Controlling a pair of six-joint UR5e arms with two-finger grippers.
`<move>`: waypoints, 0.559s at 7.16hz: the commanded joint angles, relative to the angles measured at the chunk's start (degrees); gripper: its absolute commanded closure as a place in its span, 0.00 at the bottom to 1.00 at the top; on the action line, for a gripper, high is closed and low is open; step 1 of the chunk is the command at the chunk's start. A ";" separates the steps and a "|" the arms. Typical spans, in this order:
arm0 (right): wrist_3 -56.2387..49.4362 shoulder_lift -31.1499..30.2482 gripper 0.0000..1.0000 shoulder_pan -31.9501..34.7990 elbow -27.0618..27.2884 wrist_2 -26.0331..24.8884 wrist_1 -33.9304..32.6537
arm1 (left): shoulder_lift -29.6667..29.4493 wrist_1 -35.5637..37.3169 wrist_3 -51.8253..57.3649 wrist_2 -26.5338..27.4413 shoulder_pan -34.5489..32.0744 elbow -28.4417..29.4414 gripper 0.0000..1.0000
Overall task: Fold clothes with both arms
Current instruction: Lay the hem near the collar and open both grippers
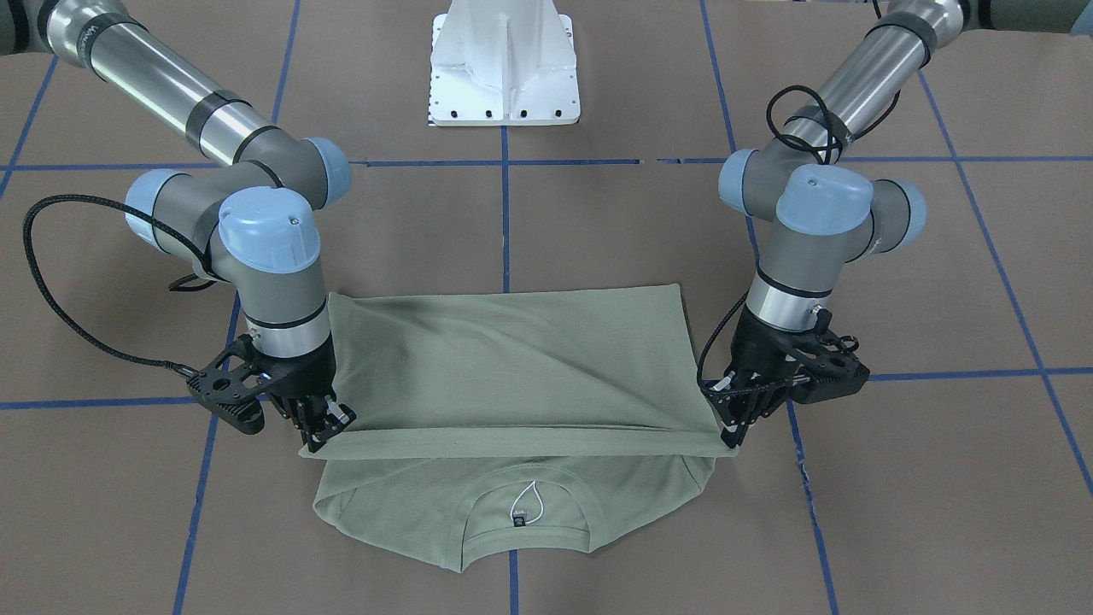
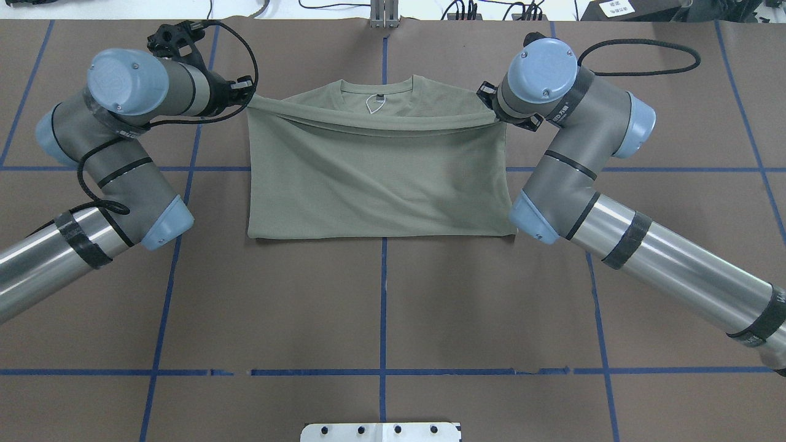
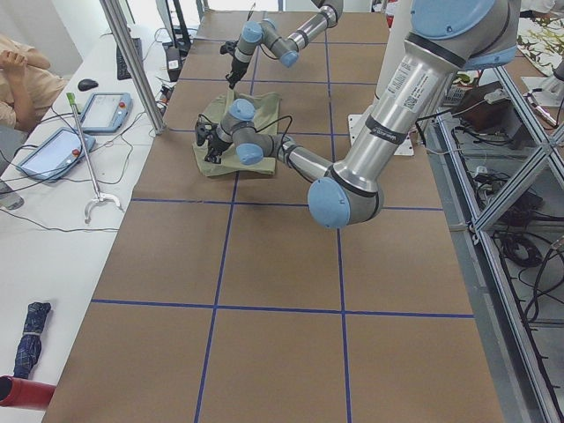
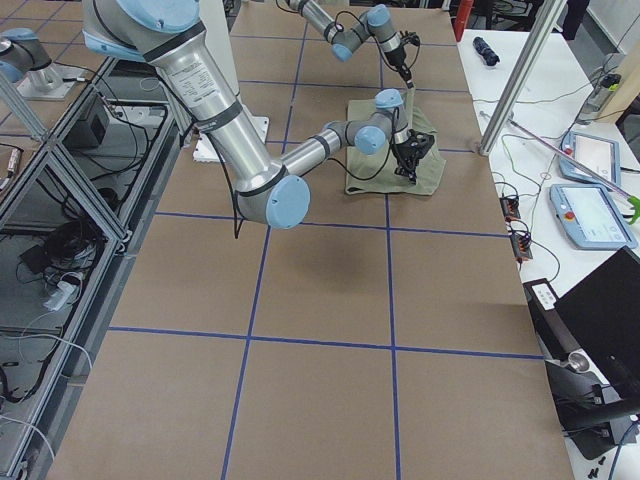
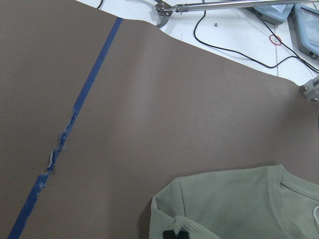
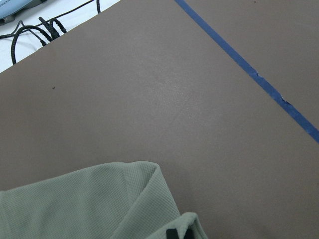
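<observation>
Front view: sage shirt (image 1: 512, 367) centre frame, lower half doubled over itself. Right end effector (image 1: 323, 427) and left end effector (image 1: 736, 431) each clamped on a corner of the held edge.
Overhead: edge sags mid-span, so an uneven release would likely skew the fold.
Wrist views: soft waffle knit, matte brown table (image 5: 149, 99). A thin pinch could slip.

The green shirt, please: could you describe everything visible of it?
The shirt is a sage-green knit lying on the brown table, its lower half folded up toward the collar, where a black label and white loop show. The left gripper and right gripper pinch the folded layer's two corners, pulling it taut.
</observation>
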 commanded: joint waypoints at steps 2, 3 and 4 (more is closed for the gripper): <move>-1.80 2.82 1.00 0.84 -4.34 -0.19 0.07 | -1.18 -2.60 0.16 0.09 0.10 4.59 1.00; -2.16 3.96 1.00 1.20 -5.83 -0.19 0.07 | -1.54 -3.47 0.17 0.61 0.19 5.56 1.00; -2.25 5.01 1.00 1.37 -7.41 -0.19 0.07 | -1.54 -4.17 0.17 0.79 0.37 6.27 1.00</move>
